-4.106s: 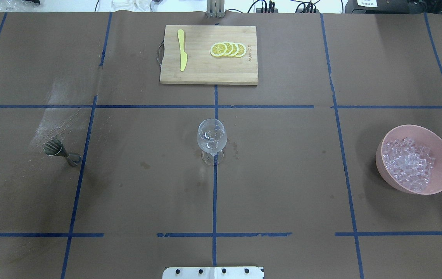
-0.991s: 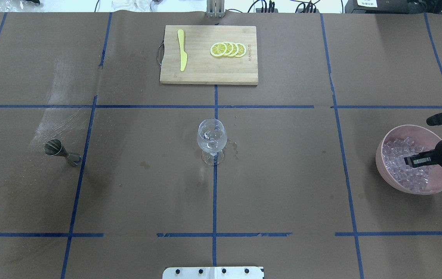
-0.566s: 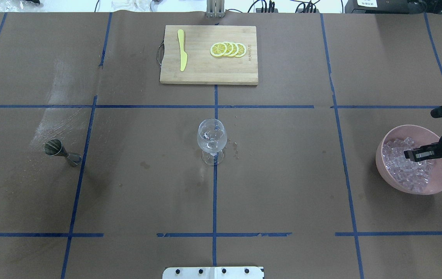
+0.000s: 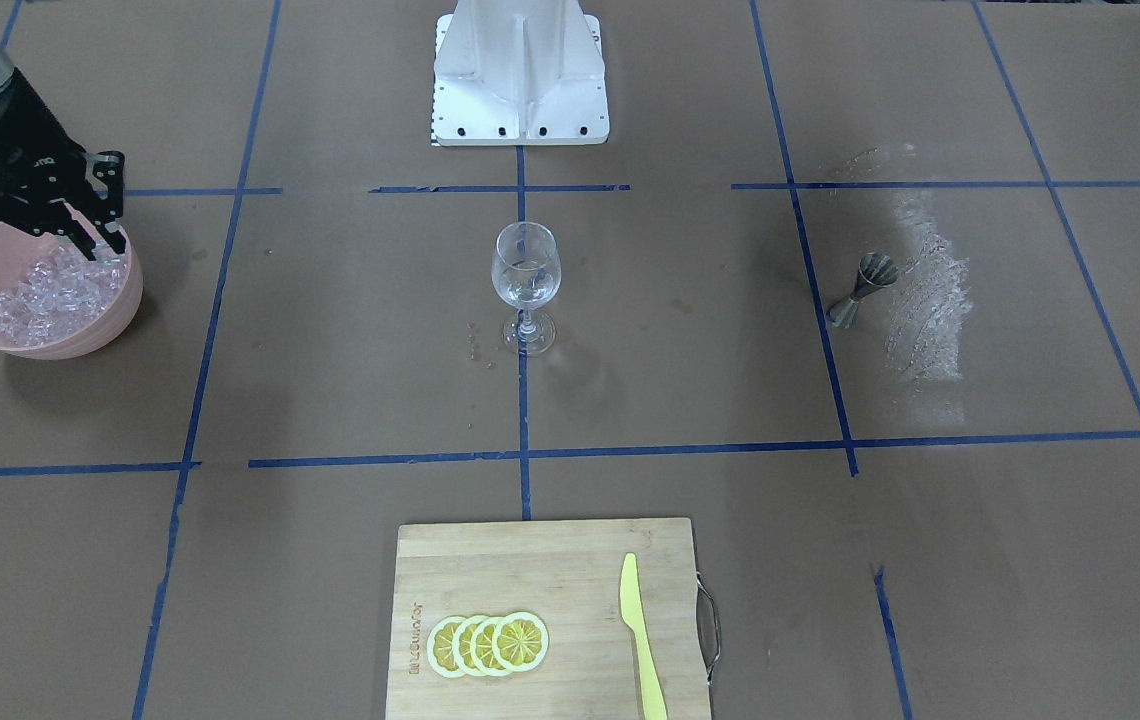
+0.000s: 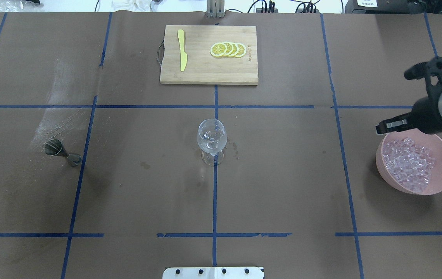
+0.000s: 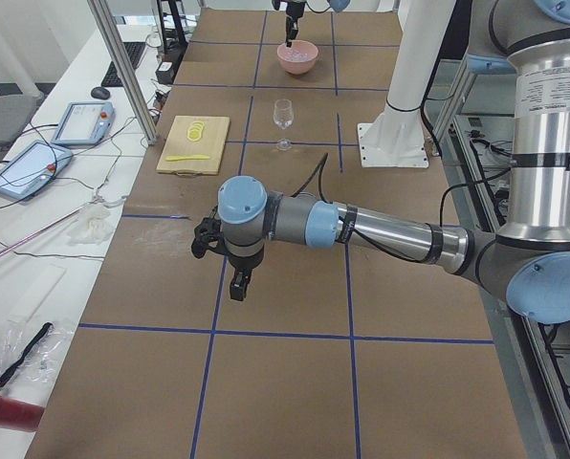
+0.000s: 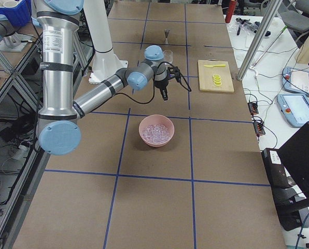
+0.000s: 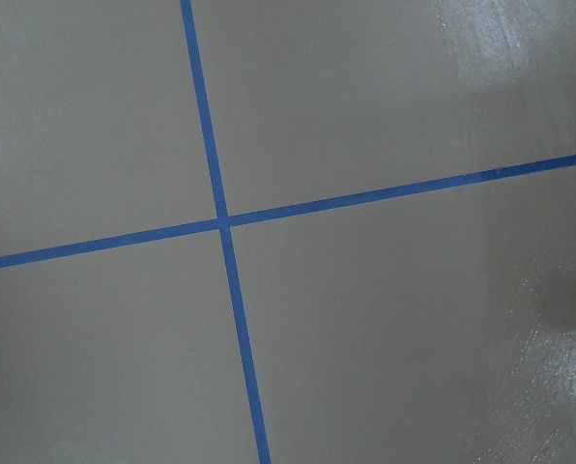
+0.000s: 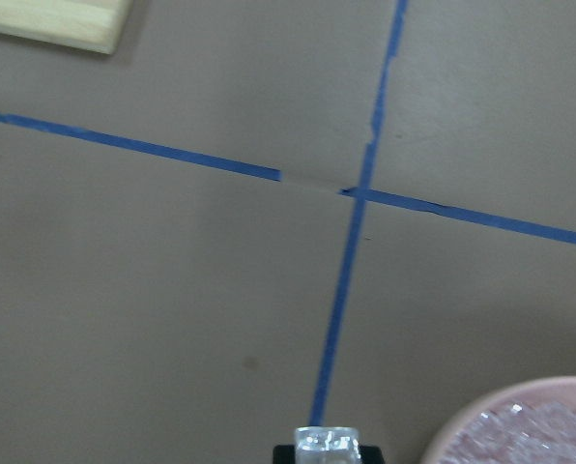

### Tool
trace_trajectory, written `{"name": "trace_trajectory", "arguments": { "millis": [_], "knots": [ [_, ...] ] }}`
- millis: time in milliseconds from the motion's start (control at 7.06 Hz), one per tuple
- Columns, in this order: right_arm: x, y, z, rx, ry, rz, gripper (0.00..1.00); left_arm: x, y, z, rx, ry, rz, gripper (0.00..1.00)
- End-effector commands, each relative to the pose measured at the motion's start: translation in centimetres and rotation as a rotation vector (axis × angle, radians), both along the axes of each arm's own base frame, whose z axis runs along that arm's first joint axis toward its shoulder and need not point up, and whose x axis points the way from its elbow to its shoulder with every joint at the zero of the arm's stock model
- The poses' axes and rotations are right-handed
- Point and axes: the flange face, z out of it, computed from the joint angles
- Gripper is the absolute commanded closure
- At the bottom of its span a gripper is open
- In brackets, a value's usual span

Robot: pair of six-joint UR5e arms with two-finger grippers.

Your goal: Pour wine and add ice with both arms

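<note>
My right gripper [image 5: 384, 127] hangs just above the far left rim of the pink bowl [image 5: 380, 157], which is heaped with ice [image 5: 409, 162]. In the right wrist view its fingertips are shut on one clear ice cube [image 9: 329, 443], with the bowl [image 9: 520, 425] at the bottom right. The wine glass [image 5: 212, 139] stands at the table's middle and holds a little clear wine [image 4: 525, 290]. My left gripper [image 6: 239, 284] shows only in the exterior left view, low over bare table; I cannot tell whether it is open or shut.
A metal jigger [image 5: 59, 150] stands on the left of the table. A wooden cutting board [image 5: 205, 73] at the far middle carries lemon slices [image 5: 228, 49] and a yellow knife [image 5: 182, 50]. Small wet spots [image 5: 236, 149] lie beside the glass.
My right gripper came in over the bowl, dipped into the ice, and has since risen and moved towards the bowl's far left rim with a cube between its fingertips.
</note>
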Motion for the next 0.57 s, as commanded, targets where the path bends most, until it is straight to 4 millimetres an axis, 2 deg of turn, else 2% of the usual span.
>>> {"name": "trace_trajectory", "arguments": {
  "millis": [0,142,283,425],
  "knots": [
    [-6.7,-0.9,-12.7,-0.092,-0.020,-0.003,1.00,0.0,-0.2,-0.3,0.007,0.000,0.001,0.00],
    [-11.4,-1.6,-17.5,-0.116,-0.022,0.042,1.00,0.0,-0.2,-0.3,0.008,0.000,0.001,0.00],
    [-15.4,-1.1,-20.8,-0.119,-0.033,0.082,1.00,0.0,-0.2,-0.5,0.011,0.000,0.001,0.00],
    [-18.4,-0.4,-23.4,-0.142,-0.049,0.142,1.00,0.0,-0.2,-0.8,0.017,0.000,0.001,0.00]
  ]
}}
